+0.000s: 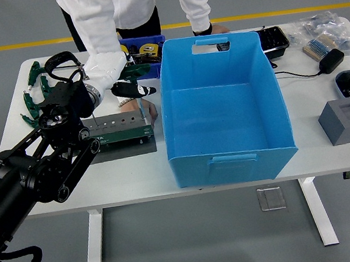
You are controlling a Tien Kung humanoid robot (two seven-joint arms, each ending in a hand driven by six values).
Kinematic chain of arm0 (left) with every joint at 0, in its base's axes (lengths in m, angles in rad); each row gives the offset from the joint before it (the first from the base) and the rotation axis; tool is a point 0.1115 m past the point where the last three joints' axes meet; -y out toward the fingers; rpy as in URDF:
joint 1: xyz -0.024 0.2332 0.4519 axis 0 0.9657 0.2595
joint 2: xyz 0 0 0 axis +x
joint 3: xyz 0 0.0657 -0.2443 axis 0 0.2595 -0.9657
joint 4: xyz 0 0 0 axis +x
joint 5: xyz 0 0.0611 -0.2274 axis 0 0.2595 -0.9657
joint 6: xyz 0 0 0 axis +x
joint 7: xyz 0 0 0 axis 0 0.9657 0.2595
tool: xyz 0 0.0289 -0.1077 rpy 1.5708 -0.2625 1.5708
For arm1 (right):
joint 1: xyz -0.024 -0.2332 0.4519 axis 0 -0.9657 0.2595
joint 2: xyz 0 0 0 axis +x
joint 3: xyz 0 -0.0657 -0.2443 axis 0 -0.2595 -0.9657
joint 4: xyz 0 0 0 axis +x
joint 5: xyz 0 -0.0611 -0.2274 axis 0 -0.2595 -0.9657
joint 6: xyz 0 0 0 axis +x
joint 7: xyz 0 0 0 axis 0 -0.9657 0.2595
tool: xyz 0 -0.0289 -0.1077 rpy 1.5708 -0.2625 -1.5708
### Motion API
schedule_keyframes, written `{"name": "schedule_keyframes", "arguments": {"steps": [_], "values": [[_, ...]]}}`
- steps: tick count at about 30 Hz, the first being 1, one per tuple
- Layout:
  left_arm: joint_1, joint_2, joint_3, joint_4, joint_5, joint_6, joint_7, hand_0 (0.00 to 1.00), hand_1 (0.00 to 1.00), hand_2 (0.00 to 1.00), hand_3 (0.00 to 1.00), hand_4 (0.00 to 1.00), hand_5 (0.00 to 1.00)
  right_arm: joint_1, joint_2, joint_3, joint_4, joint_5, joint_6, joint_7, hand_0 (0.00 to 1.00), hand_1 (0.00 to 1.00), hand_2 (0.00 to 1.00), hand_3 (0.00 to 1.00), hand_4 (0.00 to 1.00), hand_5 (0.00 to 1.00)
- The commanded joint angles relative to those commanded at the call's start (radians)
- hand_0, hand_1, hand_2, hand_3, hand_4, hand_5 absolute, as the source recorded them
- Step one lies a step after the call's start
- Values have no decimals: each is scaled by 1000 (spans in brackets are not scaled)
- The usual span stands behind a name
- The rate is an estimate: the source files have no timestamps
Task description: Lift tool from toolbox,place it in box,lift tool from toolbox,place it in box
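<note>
We note our glossy white left hand point(113, 70) clasping a green T-handled hex key above the perforated metal tool stand point(117, 128); beside it, the rectangular blue corrugated-plastic box point(224, 108).
</note>
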Motion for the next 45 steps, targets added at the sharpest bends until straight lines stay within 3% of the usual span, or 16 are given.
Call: {"name": "schedule_keyframes", "arguments": {"steps": [5, 6, 11, 12, 29, 30, 35, 36, 45], "values": [[-2, 1, 9, 10, 0, -3, 20, 389, 388, 372, 541, 998, 722, -1, 0, 3, 0, -5, 0, -1, 588, 556, 649, 593, 809, 841], [-3, 0, 11, 11, 0, 0, 22, 315, 298, 306, 464, 998, 725, -1, 0, 3, 0, -5, 0, -1, 590, 556, 647, 593, 810, 841], [-9, -1, 18, 14, 0, 10, 31, 315, 298, 306, 464, 998, 725, 0, -1, 1, 0, -6, 0, -1, 590, 556, 647, 593, 810, 841], [-11, -1, 18, 15, 0, 11, 32, 253, 223, 244, 378, 998, 723, 0, -1, 0, 0, -5, 0, -1, 589, 556, 648, 593, 811, 841], [-17, -12, 43, 54, 0, 56, 55, 224, 149, 202, 320, 998, 729, -6, 0, -4, 0, -8, 1, -3, 590, 554, 646, 594, 812, 840], [-17, -12, 45, 56, 0, 61, 57, 180, 111, 164, 273, 998, 737, -6, 0, -5, 0, -8, 1, -3, 590, 554, 646, 594, 812, 838], [-17, -16, 53, 61, 0, 83, 69, 180, 111, 164, 273, 998, 737, -8, 0, -9, 0, -7, 1, -2, 590, 554, 646, 594, 812, 838], [-18, -17, 54, 60, 0, 85, 73, 132, 69, 133, 239, 998, 737, -8, 0, -10, 0, -7, 1, -2, 590, 554, 647, 594, 812, 840], [-27, -21, 64, 65, 0, 83, 109, 102, 51, 111, 225, 998, 735, -7, -1, -13, 0, -5, 1, -2, 590, 554, 647, 593, 812, 840]]}}
